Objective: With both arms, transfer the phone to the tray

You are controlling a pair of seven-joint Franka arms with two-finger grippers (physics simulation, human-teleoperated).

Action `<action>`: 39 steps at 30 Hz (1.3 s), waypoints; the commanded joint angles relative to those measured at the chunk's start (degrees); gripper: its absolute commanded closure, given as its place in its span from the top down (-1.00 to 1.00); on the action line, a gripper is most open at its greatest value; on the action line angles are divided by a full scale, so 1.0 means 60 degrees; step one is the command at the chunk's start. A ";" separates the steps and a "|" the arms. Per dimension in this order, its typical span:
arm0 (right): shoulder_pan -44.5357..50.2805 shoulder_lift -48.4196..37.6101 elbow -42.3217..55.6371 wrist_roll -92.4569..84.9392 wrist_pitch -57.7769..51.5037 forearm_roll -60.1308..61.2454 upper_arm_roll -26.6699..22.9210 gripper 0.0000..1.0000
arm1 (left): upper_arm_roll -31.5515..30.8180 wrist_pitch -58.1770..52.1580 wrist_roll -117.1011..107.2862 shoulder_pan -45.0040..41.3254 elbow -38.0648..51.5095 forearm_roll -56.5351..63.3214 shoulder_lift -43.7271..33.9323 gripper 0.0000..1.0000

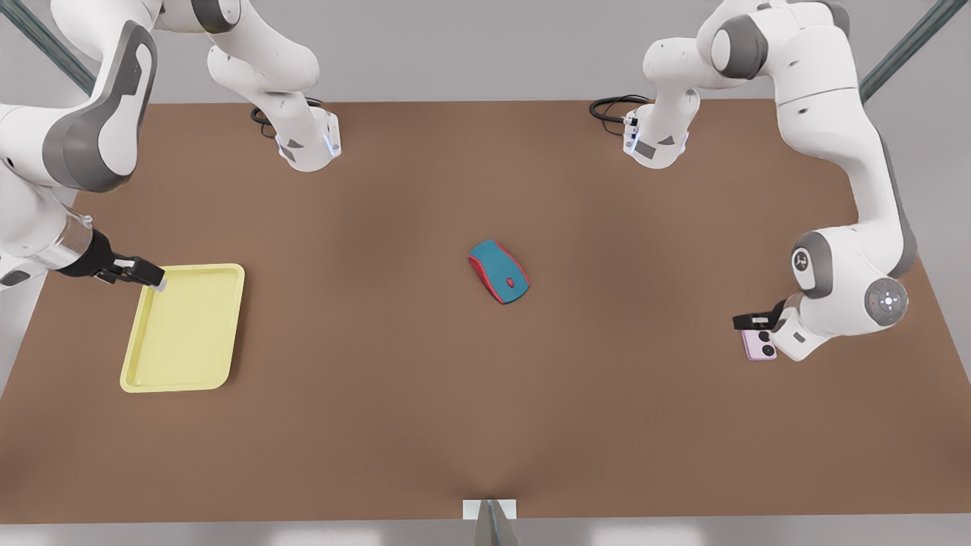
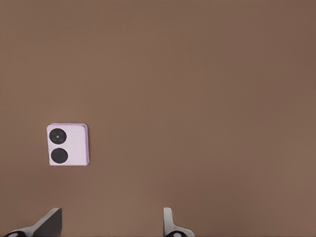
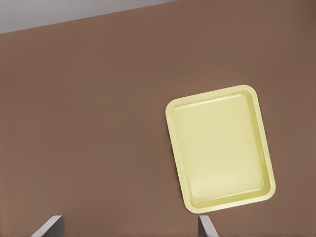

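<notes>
While the phone lies untouched on the brown table, far over at the front view's right, the task looks to be at its opening step: reaching for the pickup. The left end effector hovers above the phone, just beside it rather than centred, with its two fingers spread apart and nothing between them. In its wrist view the phone sits off to one side of the open fingers, so the next move likely calls for lining up over it, then lowering to grip its thin edges.

The right end effector waits, fingers apart and empty, over the far corner of the tray at the front view's left, well apart from the phone.

The phone is a small, flat, pale pink square slab with two black circles facing up. A teal-and-red mouse rests mid-table between phone and tray.
</notes>
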 commanded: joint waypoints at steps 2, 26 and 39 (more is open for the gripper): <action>-0.0009 -0.0016 0.0005 0.0101 0.0021 0.0005 -0.0002 1.00 | 0.0123 0.2779 0.1982 0.0156 -0.0744 -0.0474 0.0101 1.00; 0.0138 0.0160 0.0019 0.0086 0.0050 -0.0010 0.0056 1.00 | 0.0123 0.4741 0.3710 0.1358 -0.1183 -0.0489 0.2137 1.00; 0.0153 0.0218 0.0092 0.0086 0.0050 0.0005 0.0056 1.00 | 0.0079 0.4990 0.3710 0.1358 -0.1183 -0.0709 0.2606 1.00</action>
